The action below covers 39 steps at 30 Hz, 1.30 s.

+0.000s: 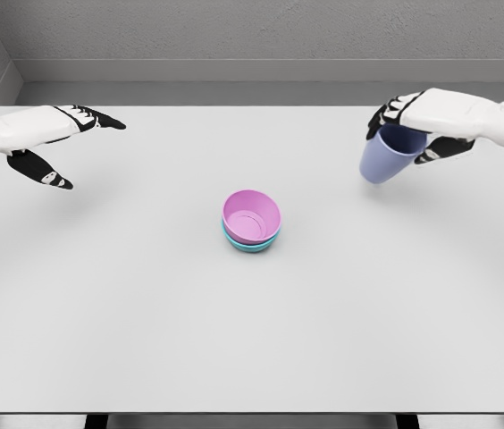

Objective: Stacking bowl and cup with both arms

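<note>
Up and right of the nested pink plastic bowl [252,214], the right hand [417,125] grasps a tilted lavender plastic cup [388,155], which it should level and centre over that bowl before lowering; the left hand [51,143] hangs released, far left.

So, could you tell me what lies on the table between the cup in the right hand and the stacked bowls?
Nothing: in the head view, only bare white table separates the cup from the pink bowl.

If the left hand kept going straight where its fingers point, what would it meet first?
Nothing, apparently: the open left hand points right across the table's far part, behind the stacked bowls. The cup lies far along, depth unclear.
</note>
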Each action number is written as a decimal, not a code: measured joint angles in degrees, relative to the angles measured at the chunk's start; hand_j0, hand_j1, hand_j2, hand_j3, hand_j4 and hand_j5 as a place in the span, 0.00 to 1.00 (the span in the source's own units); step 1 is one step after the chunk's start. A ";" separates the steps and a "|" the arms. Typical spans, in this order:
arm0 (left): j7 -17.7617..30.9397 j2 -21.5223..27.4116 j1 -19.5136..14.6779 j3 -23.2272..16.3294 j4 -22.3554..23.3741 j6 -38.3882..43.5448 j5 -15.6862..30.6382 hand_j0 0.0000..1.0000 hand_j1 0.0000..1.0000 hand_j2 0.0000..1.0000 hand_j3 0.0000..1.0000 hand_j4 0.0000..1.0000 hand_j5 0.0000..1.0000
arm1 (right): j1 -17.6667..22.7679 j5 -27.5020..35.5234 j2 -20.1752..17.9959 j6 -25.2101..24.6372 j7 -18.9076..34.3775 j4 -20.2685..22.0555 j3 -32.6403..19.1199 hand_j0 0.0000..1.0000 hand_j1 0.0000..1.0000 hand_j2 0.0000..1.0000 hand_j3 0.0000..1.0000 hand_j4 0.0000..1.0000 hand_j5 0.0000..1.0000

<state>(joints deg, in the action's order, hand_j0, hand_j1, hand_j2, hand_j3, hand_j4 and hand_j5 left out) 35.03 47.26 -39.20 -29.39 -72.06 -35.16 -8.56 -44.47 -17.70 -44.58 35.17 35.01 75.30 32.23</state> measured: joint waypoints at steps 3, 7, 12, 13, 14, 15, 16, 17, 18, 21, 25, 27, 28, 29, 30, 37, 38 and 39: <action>0.00 0.03 0.00 0.01 0.00 0.00 0.00 1.00 1.00 1.00 1.00 1.00 1.00 | -0.70 0.63 0.25 0.01 0.01 0.27 1.02 0.52 0.52 0.52 0.52 0.52 0.52; 0.00 0.05 0.00 0.00 0.00 0.00 0.00 1.00 1.00 1.00 1.00 1.00 1.00 | -1.76 0.93 0.91 0.02 0.02 0.90 2.54 0.51 0.51 0.51 0.51 0.51 0.51; 0.00 0.05 0.00 0.01 0.00 0.00 0.00 1.00 1.00 1.00 1.00 1.00 1.00 | -1.85 1.07 1.02 0.00 0.04 3.40 3.25 0.49 0.49 0.49 0.49 0.49 0.49; 0.00 0.06 0.00 0.02 0.00 0.00 0.00 1.00 1.00 1.00 1.00 1.00 1.00 | -1.93 1.21 1.00 -0.01 0.04 3.86 3.30 0.48 0.48 0.48 0.48 0.48 0.48; 0.00 0.05 0.00 0.02 0.00 0.00 0.00 1.00 1.00 1.00 1.00 1.00 1.00 | -2.02 1.60 0.94 0.00 0.04 4.21 3.33 0.48 0.48 0.48 0.48 0.48 0.48; 0.00 0.05 0.00 0.01 0.00 0.00 0.00 1.00 1.00 1.00 1.00 1.00 1.00 | -2.11 1.94 0.88 -0.01 0.03 4.53 3.35 0.48 0.48 0.48 0.48 0.48 0.48; 0.00 0.03 0.00 0.01 0.00 0.00 0.00 1.00 1.00 1.00 1.00 1.00 1.00 | -2.11 2.17 0.83 0.00 0.04 4.90 3.37 0.48 0.48 0.48 0.48 0.48 0.48; 0.00 0.02 0.00 0.01 0.00 0.00 0.00 1.00 1.00 1.00 1.00 1.00 1.00 | -2.11 2.34 0.79 0.00 0.03 5.26 3.38 0.48 0.48 0.48 0.48 0.48 0.48; 0.00 0.02 0.00 0.01 0.00 0.00 0.00 1.00 1.00 1.00 1.00 1.00 1.00 | -2.11 2.43 0.75 0.00 0.02 5.73 3.42 0.48 0.48 0.48 0.48 0.48 0.48; 0.00 0.04 0.00 0.02 0.00 0.00 0.00 1.00 1.00 1.00 1.00 1.00 1.00 | -2.11 2.59 0.67 0.00 0.01 7.67 3.58 0.48 0.48 0.48 0.48 0.48 0.48; 0.00 0.05 0.00 0.00 0.00 0.00 0.00 1.00 1.00 1.00 1.00 1.00 1.00 | -2.20 2.71 0.58 0.01 0.03 10.63 3.98 0.48 0.48 0.48 0.48 0.48 0.48; 0.00 0.06 0.00 0.00 0.00 0.00 0.00 1.00 1.00 1.00 1.00 1.00 1.00 | -2.20 2.71 0.51 0.01 0.02 12.38 4.08 0.48 0.48 0.48 0.48 0.48 0.48; 0.00 0.06 0.00 0.00 0.00 0.00 0.00 1.00 1.00 1.00 1.00 1.00 1.00 | -2.20 2.74 0.48 0.01 0.02 13.07 4.11 0.48 0.48 0.48 0.48 0.48 0.48; 0.00 0.07 0.00 0.01 0.00 0.00 0.00 1.00 1.00 1.00 1.00 1.00 1.00 | -2.11 2.74 0.47 0.00 0.03 13.70 4.16 0.48 0.48 0.48 0.48 0.48 0.48; 0.00 0.06 0.00 0.01 0.00 0.00 0.00 1.00 1.00 1.00 1.00 1.00 1.00 | -2.11 2.74 0.45 0.00 0.01 14.31 4.28 0.48 0.48 0.48 0.48 0.48 0.48; 0.00 0.12 0.00 0.00 0.00 0.00 0.00 1.00 1.00 1.00 1.00 1.00 1.00 | -1.93 2.76 0.36 0.00 0.01 18.33 5.00 0.48 0.48 0.48 0.48 0.48 0.48; 0.00 0.13 0.00 0.00 0.00 0.00 0.00 1.00 1.00 1.00 1.00 1.00 1.00 | -1.93 2.76 0.38 0.00 0.01 18.71 5.02 0.48 0.48 0.48 0.48 0.48 0.48; 0.00 0.13 0.00 0.00 0.00 0.00 0.00 1.00 1.00 1.00 1.00 1.00 1.00 | -2.02 2.77 0.39 0.00 0.01 19.05 5.04 0.48 0.48 0.48 0.48 0.48 0.48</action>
<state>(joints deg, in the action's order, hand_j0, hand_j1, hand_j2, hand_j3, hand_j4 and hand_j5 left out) 35.03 47.39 -39.20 -29.39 -72.06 -35.16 -8.56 -46.49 -14.93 -44.19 35.17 35.03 94.35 37.27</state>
